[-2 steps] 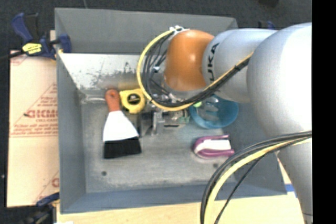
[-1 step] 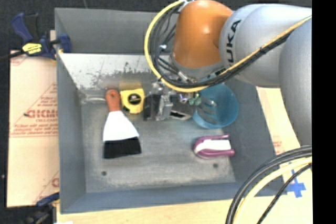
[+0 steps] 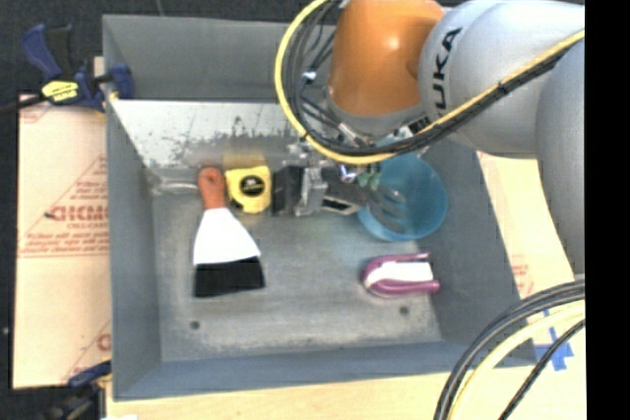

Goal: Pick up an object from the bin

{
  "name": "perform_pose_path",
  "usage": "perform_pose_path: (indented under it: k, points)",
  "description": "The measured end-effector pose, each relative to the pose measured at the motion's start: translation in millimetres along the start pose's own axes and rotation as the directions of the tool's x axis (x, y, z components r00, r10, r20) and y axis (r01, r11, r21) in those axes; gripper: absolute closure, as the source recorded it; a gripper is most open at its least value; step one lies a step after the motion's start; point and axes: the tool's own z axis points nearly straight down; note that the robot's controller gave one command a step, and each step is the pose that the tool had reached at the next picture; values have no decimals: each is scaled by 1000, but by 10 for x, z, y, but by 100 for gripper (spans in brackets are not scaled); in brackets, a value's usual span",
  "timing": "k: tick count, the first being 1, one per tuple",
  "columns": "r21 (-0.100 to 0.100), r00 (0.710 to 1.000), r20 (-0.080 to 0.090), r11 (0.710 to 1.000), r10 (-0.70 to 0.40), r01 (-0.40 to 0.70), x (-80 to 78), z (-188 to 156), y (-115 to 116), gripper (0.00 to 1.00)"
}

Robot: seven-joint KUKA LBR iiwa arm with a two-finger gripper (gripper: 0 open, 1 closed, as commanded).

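The yellow tape measure [image 3: 248, 189] is sitting by the back wall of the bin [image 3: 177, 128], left of centre. The gripper [image 3: 301, 189] is hanging just beside it on the right. Whether the gripper is spread or pressed together I cannot tell.

To grasp it well, the arm is probably needing to shift left until the case is centred under the gripper. It should then close across the flatter sides while staying clear of the wall.

The case is looking squat, rounded and hard, with a dark face, so it may slip. An orange-handled brush [image 3: 225, 251] is lying against its left side. A blue cup [image 3: 406, 202] and a purple-and-white thing [image 3: 401, 275] are resting further right.
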Motion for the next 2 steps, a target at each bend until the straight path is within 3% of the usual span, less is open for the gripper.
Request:
perform_pose_path:
  k: [1,2]
  points:
    - [-2,967,-3,967,-254,254,-193,457,341,100]
    - [1,999,6,999,-39,39,-185,-564,75,100]
